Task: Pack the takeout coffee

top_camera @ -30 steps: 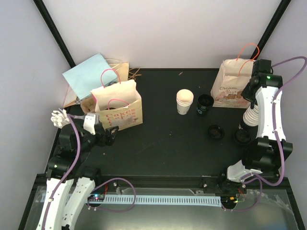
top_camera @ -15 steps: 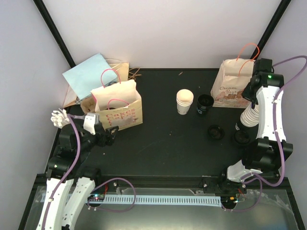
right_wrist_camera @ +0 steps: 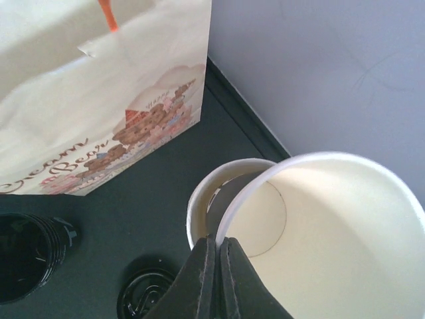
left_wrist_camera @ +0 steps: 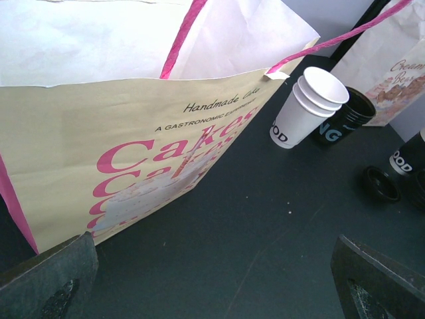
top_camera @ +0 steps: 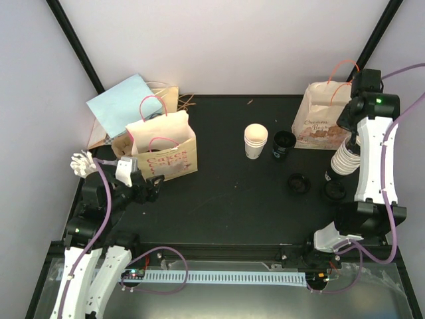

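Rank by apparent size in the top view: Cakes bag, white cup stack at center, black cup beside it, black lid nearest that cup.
1. Cakes bag, clearly largest.
2. white cup stack.
3. black cup and black lid look about alike from above, so I'm not ranking them.

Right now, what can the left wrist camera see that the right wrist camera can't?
Only the left wrist view shows the pink-handled Cakes bag up close, and the small cup stack standing on the table. Only the right wrist view shows the right gripper pinching the rim of a black cup with a white inside, tilted over another cup. Both views show the bear bag and the black table.
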You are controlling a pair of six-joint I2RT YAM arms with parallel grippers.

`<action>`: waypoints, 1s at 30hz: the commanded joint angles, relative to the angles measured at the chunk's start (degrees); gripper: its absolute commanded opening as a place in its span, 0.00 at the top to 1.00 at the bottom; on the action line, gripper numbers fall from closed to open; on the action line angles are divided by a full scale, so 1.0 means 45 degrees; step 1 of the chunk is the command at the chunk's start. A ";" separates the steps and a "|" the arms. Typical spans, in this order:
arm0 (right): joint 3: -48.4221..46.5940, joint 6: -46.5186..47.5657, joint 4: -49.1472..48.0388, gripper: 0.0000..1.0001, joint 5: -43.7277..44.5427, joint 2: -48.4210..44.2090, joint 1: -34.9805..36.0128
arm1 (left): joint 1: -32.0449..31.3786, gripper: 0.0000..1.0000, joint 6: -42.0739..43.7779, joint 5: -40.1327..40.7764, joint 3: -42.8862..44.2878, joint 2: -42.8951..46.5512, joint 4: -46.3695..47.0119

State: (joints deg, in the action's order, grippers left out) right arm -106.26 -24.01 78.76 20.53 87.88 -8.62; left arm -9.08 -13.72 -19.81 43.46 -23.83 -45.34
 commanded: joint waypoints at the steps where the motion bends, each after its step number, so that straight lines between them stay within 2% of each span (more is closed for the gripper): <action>1: -0.1631 -0.0225 0.1085 0.99 0.1354 0.0113 0.0370 | -0.0077 0.01 0.0039 -0.0184 0.0029 0.0077 0.0300; 7: -0.2966 -0.0324 0.1534 0.99 0.1972 0.0062 0.0411 | -0.0091 0.01 0.0062 -0.0223 0.0029 0.0046 0.0307; 12: -0.4568 -0.0119 0.1805 0.99 0.1545 -0.0108 0.0651 | -0.0111 0.01 0.0054 -0.0226 0.0029 0.0025 0.0310; 14: -0.5097 0.0119 0.1605 0.99 0.0634 -0.0374 0.0685 | -0.0116 0.01 0.0041 -0.0226 0.0029 0.0021 0.0289; 18: -0.4927 0.0732 0.0597 0.99 -0.3655 -0.1144 0.0740 | -0.0111 0.01 0.0040 -0.0206 0.0010 -0.0008 0.0308; 20: -0.4377 0.0900 0.0183 0.99 -0.5559 -0.1521 0.0901 | -0.0111 0.01 0.0040 -0.0206 0.0027 -0.0032 0.0291; 23: -0.2800 0.1206 -0.0748 0.99 -0.7349 -0.2338 0.1883 | -0.0111 0.01 0.0041 -0.0206 0.0024 -0.0050 0.0272; 30: 0.2131 0.1860 -0.2951 0.99 -0.7971 -0.4539 0.6738 | -0.0111 0.01 0.0067 -0.0303 -0.0009 -0.0205 0.0299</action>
State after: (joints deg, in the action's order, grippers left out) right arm -106.10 -18.79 72.66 -9.52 71.53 12.08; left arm -9.15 -13.72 -19.84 43.44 -24.14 -45.36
